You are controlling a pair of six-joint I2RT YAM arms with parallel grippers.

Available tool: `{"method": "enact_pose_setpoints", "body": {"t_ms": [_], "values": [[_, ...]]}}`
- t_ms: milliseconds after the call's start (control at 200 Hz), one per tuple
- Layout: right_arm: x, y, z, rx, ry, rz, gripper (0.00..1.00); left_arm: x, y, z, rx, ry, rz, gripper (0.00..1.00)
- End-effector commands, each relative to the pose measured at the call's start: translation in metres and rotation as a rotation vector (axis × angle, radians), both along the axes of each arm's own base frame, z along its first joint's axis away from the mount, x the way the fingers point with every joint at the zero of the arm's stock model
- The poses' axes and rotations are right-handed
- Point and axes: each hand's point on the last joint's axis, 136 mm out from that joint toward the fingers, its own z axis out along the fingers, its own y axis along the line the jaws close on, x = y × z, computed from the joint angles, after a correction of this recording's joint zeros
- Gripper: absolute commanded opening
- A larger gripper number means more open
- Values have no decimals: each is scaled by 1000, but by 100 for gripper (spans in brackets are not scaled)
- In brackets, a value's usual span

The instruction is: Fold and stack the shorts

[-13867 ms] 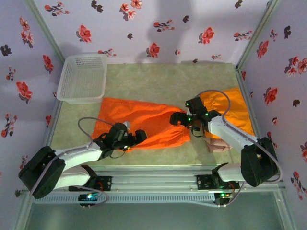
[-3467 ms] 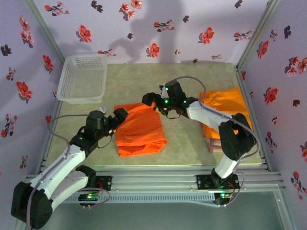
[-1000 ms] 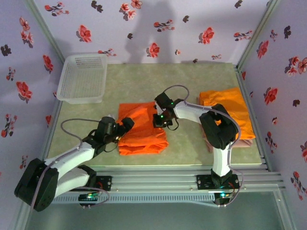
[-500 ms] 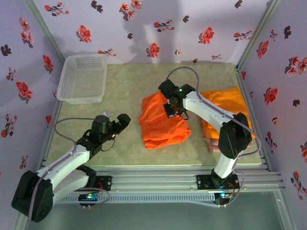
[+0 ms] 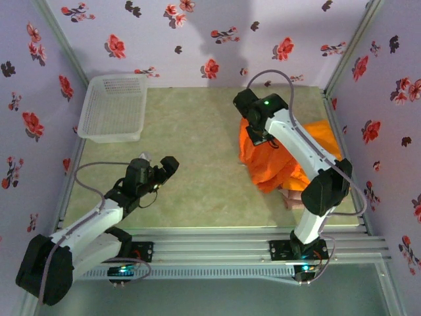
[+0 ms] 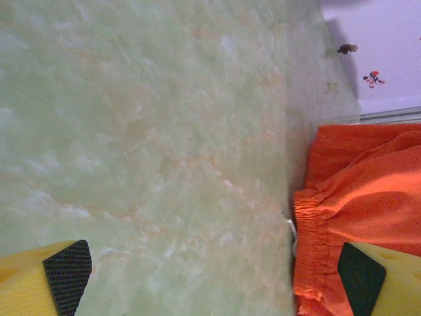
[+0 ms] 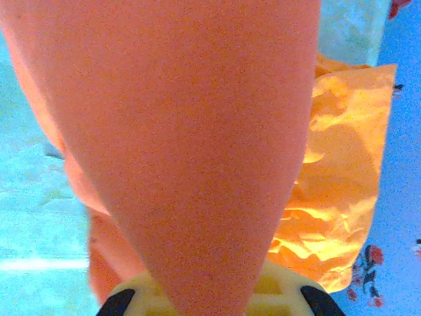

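Observation:
My right gripper (image 5: 258,136) is shut on the folded bright orange shorts (image 5: 266,161), which hang from it at the right side of the table. Their cloth drapes straight out from my right gripper (image 7: 210,304) in the right wrist view, between the fingertips. The lower end of the held shorts overlaps a second pair of orange shorts (image 5: 327,136) lying flat by the right wall, also seen as a lighter orange sheet (image 7: 342,197). A dusty pink-beige pair (image 5: 296,199) peeks out beneath them. My left gripper (image 5: 166,168) stands open over bare table, far from the cloth. Between its open fingers (image 6: 66,276) lies only table, with the orange shorts (image 6: 368,197) beyond.
A white mesh basket (image 5: 115,105) stands at the back left corner. Flowered walls close in the table (image 5: 191,125) on three sides. Metal rails run along the near edge by the arm bases.
My right gripper has carried the folded orange shorts from the table's middle to the right, up against the stack by the wall. The left arm has lifted and pulled back and then held still.

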Motion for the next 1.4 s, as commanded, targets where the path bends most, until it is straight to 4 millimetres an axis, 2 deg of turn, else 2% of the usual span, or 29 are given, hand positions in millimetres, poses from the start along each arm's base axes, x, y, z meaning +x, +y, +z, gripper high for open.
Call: {"method": "enact_pose_setpoints", "body": {"t_ms": [0,450,560,830,1210,1345,1395], "values": [[-5,-20,19,-98,7,-2,0,1,4,0,0,-6,13,99],[-5,-70,72,-136,-69,-87,0,2,4,-3,3,3,19,99],[-4,-95,75,-169,-64,-132,0,2,4,-4,5,7,19,99],[15,-161,45,-253,-11,-248,0,2,4,-7,20,16,14,99],[42,-219,7,-329,-12,-334,3,0,5,-12,43,38,6,99],[46,-237,-7,-392,6,-373,9,-1,6,-13,47,46,5,99],[47,-246,-10,-432,16,-389,18,-1,6,-13,46,45,6,99]]}}
